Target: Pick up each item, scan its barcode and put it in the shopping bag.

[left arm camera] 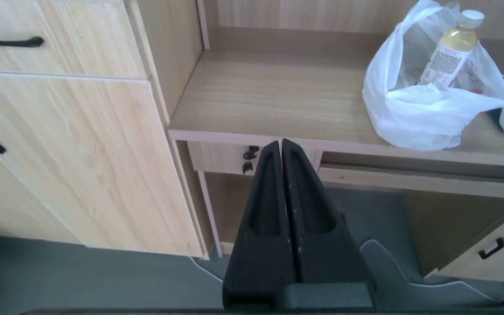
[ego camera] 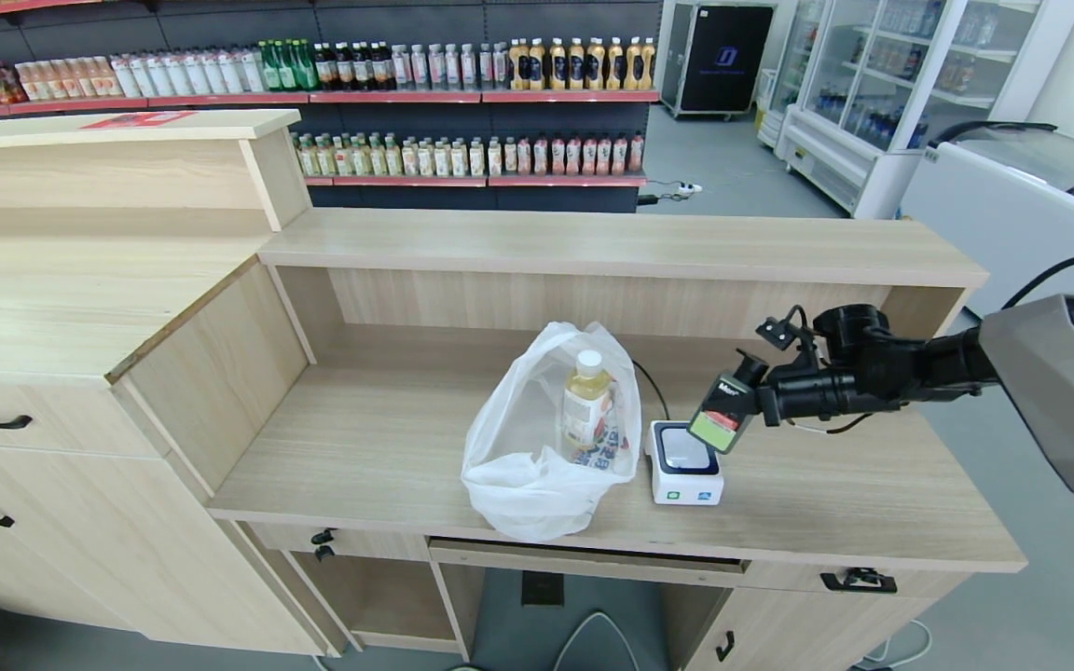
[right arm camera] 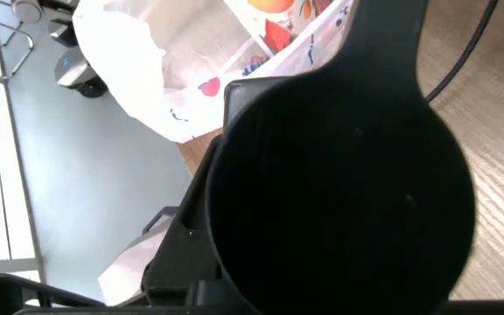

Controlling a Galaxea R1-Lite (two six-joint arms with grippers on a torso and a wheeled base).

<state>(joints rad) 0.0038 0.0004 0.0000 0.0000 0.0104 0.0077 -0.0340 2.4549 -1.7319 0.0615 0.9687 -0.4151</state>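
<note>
Step in hand: judged to be the scan, since the item point(ego camera: 722, 421) hangs over the scanner point(ego camera: 684, 463) and is not yet in the bag

Item: a small dark pack with a green and red label, tilted, its labelled face turned up and its lower edge just above the scanner window, not touching

Right hand point(ego camera: 744, 399): closed on the item's upper end, reaching in from the robot's right, level over the tabletop point(ego camera: 388, 438)

Scanner: a white box with a dark top window, standing on the tabletop just beside the shopping bag point(ego camera: 537, 457), a black cable point(ego camera: 654, 387) running off behind it

Shopping bag: white plastic, slumped but open at the top, with a bottle point(ego camera: 586, 396) standing upright inside

Left hand point(left arm camera: 281, 144): fingers pressed together, holding nothing, raised in front of the tabletop's edge, well apart from the bag

Doing it well: hold the barcode face square to the window and steady above it; which face carries the barcode cannot be read, so a slow roll of the wrist may be needed

Next move: lift clear of the scanner, cross to the bag's mouth, lower beside the bottle before letting go

Risk: the limp rim may fold under the item, or the bottle may be knocked over
</note>
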